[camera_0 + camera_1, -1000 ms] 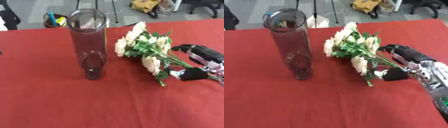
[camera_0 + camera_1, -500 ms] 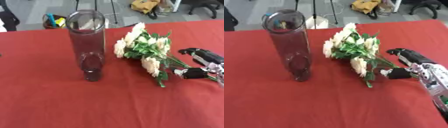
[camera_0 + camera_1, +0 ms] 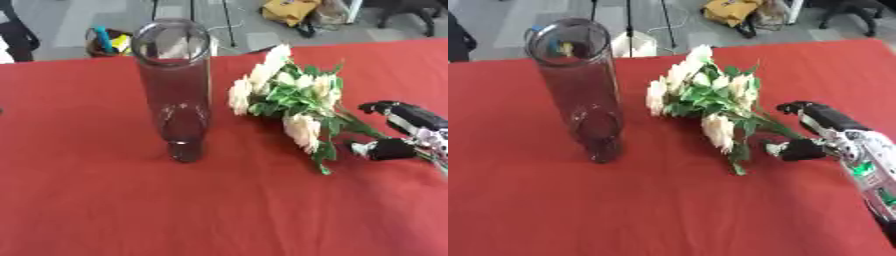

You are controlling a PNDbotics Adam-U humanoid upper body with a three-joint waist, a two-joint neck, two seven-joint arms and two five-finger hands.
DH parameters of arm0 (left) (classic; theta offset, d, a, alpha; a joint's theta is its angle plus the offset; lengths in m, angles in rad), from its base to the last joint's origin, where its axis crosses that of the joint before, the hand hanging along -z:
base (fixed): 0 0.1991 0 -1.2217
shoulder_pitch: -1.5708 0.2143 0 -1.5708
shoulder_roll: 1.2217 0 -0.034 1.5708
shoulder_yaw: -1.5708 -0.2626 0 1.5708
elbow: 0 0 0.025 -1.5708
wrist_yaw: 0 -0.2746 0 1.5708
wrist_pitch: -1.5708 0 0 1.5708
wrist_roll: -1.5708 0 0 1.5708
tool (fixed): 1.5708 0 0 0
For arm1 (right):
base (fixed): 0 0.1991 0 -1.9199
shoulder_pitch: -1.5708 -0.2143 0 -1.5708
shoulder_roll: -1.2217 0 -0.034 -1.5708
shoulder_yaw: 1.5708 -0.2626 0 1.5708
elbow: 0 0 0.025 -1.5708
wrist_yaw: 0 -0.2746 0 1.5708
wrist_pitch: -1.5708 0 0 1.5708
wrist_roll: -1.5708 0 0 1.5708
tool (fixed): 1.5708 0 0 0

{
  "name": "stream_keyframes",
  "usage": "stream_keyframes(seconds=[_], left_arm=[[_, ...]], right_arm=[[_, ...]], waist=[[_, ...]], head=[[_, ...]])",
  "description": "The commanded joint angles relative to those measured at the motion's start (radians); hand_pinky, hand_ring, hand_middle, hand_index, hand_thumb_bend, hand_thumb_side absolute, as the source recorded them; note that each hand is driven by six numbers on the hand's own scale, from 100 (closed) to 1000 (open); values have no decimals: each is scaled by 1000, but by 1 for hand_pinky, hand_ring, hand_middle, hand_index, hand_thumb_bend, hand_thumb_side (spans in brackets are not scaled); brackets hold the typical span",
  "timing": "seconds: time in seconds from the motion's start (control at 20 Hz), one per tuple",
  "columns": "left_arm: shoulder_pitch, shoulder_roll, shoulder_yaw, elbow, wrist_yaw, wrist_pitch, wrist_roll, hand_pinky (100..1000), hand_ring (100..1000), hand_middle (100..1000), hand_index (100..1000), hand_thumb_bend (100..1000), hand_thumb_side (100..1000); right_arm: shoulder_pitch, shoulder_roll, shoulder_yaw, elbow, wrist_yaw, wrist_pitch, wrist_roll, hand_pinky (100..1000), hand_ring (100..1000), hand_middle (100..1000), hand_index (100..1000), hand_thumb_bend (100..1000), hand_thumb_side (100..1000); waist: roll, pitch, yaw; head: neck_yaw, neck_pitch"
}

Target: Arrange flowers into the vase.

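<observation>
On the red table (image 3: pixel 553 210) stood one vase (image 3: pixel 579 90) and lay one bunch of flowers (image 3: pixel 710 102); only one hand (image 3: pixel 820 132), the right, showed in either view. The vase was a tall clear glass cylinder, upright, left of the table's middle, its mouth open at the top and its base resting on the cloth. It held no flowers.

The bunch lay flat on its side just right of the vase, near it but apart from it, toward the far half of the table. Its pale cream blooms (too blurred to count singly) clustered at the far-left end, nearest the table's far edge, with one larger bloom lower down among the green leaves. The stems (image 3: pixel 776 131) ran from the leaves toward the right edge of the table.

The right hand came in from the right edge, low over the cloth, its forearm running off toward the near-right corner. The hand was black with a silver wrist. Its fingers (image 3: pixel 807 111) reached out nearly straight on the far side of the stems, and its thumb (image 3: pixel 794 149) lay on the near side, so the stems passed between them. The fingers were uncurled and spread from the thumb; nothing showed them closed on the stems, though whether they touched the stems could not be told. The bunch rested on the table, not lifted.
</observation>
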State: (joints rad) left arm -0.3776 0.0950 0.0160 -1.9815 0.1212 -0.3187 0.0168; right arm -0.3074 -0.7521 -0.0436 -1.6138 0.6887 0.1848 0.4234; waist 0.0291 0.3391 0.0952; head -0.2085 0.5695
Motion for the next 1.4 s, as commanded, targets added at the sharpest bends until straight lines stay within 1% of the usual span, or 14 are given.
stream_keyframes(seconds=[0.05, 0.2, 0.5, 0.55, 0.85, 1.0, 1.05, 1.2, 1.25, 1.4], left_arm=[[-8, 4, -10, -19, -7, 2, -2, 507, 582, 771, 797, 100, 967], [-8, 3, -11, -19, -7, 2, -4, 507, 582, 771, 796, 100, 967], [-9, 1, -12, -19, -7, 4, -7, 507, 582, 771, 796, 100, 968], [-9, 1, -12, -19, -7, 4, -7, 507, 582, 771, 796, 100, 968], [-11, 0, -13, -19, -9, 5, -10, 507, 583, 771, 796, 100, 969], [-10, 0, -13, -19, -9, 5, -12, 507, 583, 771, 796, 100, 969], [-10, 0, -13, -19, -9, 5, -12, 507, 583, 772, 796, 100, 969], [-10, 0, -13, -19, -10, 5, -14, 507, 583, 772, 796, 100, 969], [-10, 0, -14, -19, -10, 6, -15, 507, 583, 773, 796, 100, 970], [-9, 0, -15, -19, -11, 7, -20, 508, 584, 774, 796, 100, 971]], right_arm=[[-23, -32, -11, 22, -42, -12, -19, 916, 1000, 832, 948, 336, 594], [-35, -43, -1, 35, -56, -22, -34, 904, 1000, 821, 942, 336, 592], [-56, -60, 23, 71, -35, -36, -32, 891, 1000, 812, 928, 332, 580], [-59, -61, 25, 78, -32, -38, -33, 886, 1000, 805, 921, 327, 589], [-70, -65, 40, 98, -16, -57, -27, 875, 1000, 794, 906, 317, 552], [-72, -65, 43, 107, -5, -63, -18, 851, 969, 754, 870, 293, 538], [-73, -65, 42, 109, -3, -62, -18, 833, 942, 722, 841, 281, 533], [-75, -64, 42, 110, 1, -60, -23, 830, 939, 717, 837, 279, 533], [-76, -64, 41, 105, 1, -61, -28, 788, 877, 629, 783, 253, 528], [-77, -69, 44, 84, -2, -64, -39, 787, 879, 637, 791, 256, 542]], waist=[[-2, -17, 1], [-3, -16, 3], [-6, -13, 7], [-6, -12, 8], [-7, -8, 10], [-6, -7, 11], [-6, -7, 12], [-6, -7, 12], [-6, -6, 12], [-7, -5, 11]], head=[[-6, -14], [-8, -14], [-10, -16], [-11, -16], [-10, -15], [-11, -15], [-11, -14], [-12, -13], [-11, -13], [-11, -12]])
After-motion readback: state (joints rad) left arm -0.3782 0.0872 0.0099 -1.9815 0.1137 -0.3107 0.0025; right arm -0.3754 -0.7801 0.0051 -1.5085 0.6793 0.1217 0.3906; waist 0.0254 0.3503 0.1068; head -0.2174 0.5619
